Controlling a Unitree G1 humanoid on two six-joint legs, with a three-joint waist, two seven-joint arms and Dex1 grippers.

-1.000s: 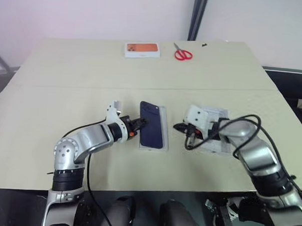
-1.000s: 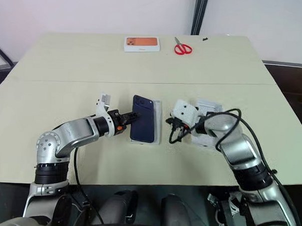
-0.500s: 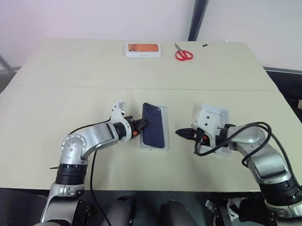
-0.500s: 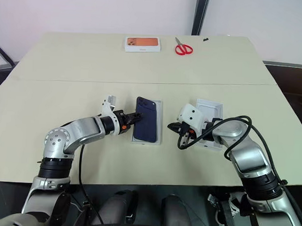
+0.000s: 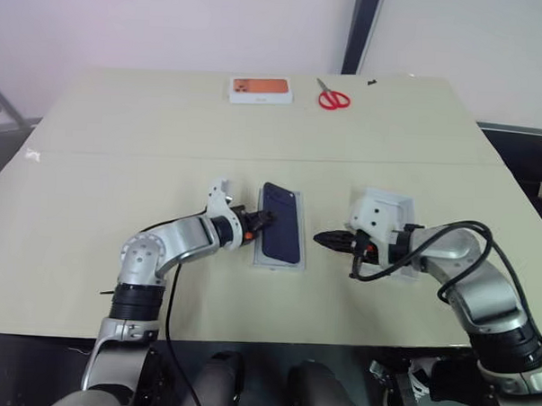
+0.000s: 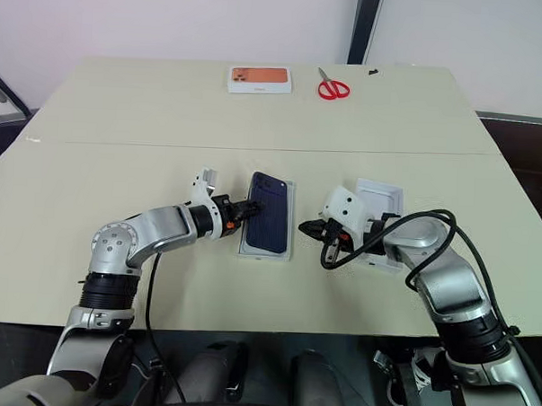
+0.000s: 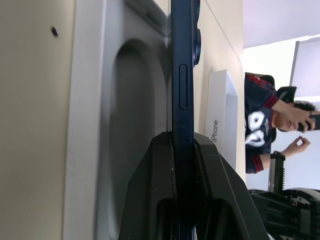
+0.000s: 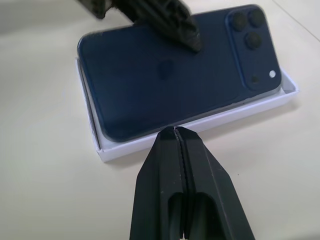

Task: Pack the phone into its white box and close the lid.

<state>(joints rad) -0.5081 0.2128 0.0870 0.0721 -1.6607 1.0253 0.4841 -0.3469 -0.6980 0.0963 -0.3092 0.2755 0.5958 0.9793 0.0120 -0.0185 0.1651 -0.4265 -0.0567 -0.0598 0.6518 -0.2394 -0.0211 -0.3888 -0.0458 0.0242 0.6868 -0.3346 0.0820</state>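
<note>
The dark navy phone (image 5: 280, 235) lies tilted over the white box (image 5: 277, 265), back face and camera cluster up. Its left long edge is lifted above the tray's grey inside (image 7: 120, 100). My left gripper (image 5: 263, 222) is shut on that lifted edge, and its fingers (image 8: 170, 22) overlap the phone's back. My right gripper (image 5: 322, 238) is shut on nothing. Its tip (image 8: 175, 131) hangs just off the box's right wall (image 8: 200, 127), apart from it. The lid (image 5: 392, 206) lies inside-up to the right, partly under my right wrist.
A smaller white box with an orange picture (image 5: 260, 90) and red scissors (image 5: 332, 99) lie at the table's far edge. A black cable loops off my right forearm (image 5: 431, 246). Beyond the table, a person (image 7: 265, 125) is seen in the left wrist view.
The head views have shifted. My left gripper has carried the phone slightly further over the box. My right wrist has rolled a little, baring more of the lid.
</note>
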